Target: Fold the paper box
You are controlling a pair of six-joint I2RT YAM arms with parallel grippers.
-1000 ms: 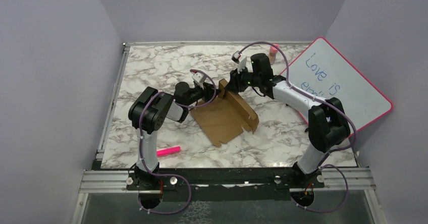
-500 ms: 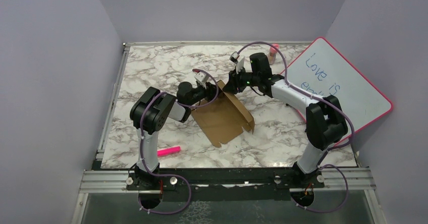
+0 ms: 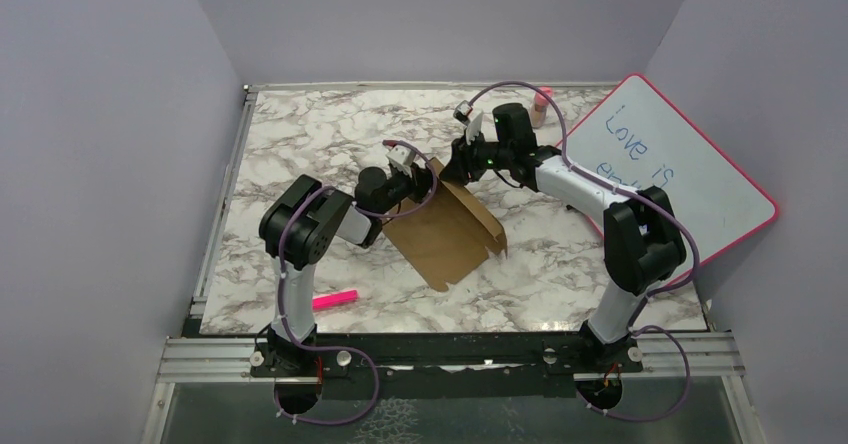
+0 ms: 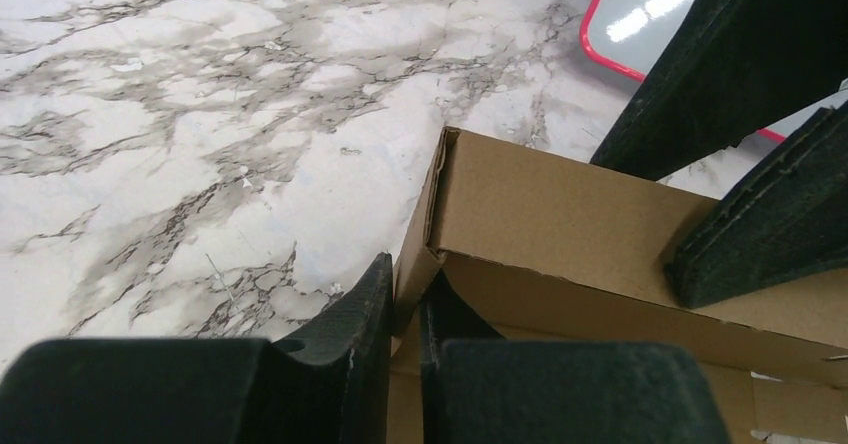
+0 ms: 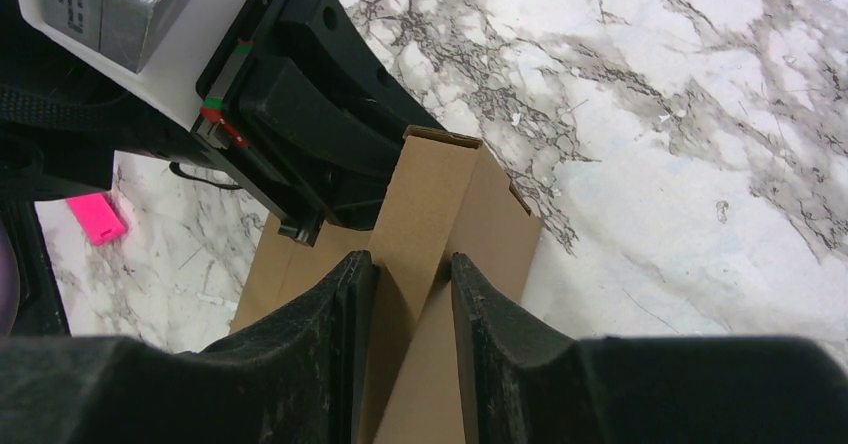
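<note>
Nearest the arm bases, a short bright pink marker [image 3: 334, 300] is lying on the white, grey-veined marble-patterned table [image 3: 320, 134], well apart from everything else. Beyond it, around the middle of the table, the plain brown cardboard paper box [image 3: 445, 229] is resting with its large panel flat and one long side wall standing upright along its right edge.

Both arms are meeting at the box's far corner. The left gripper [image 4: 405, 284] is reaching in from the left, its black fingers squeezed close together and pinching the thin edge of a raised wall. The right gripper [image 5: 410, 264] is coming from the far right, its fingers set on either side of the folded, upright wall but not yet closed on it, just beside the left gripper's body.

Farther right, a pink-framed whiteboard [image 3: 680, 179] with blue handwriting is leaning at the table's edge. Near the back wall a small pink-capped bottle [image 3: 542, 104] is standing.
</note>
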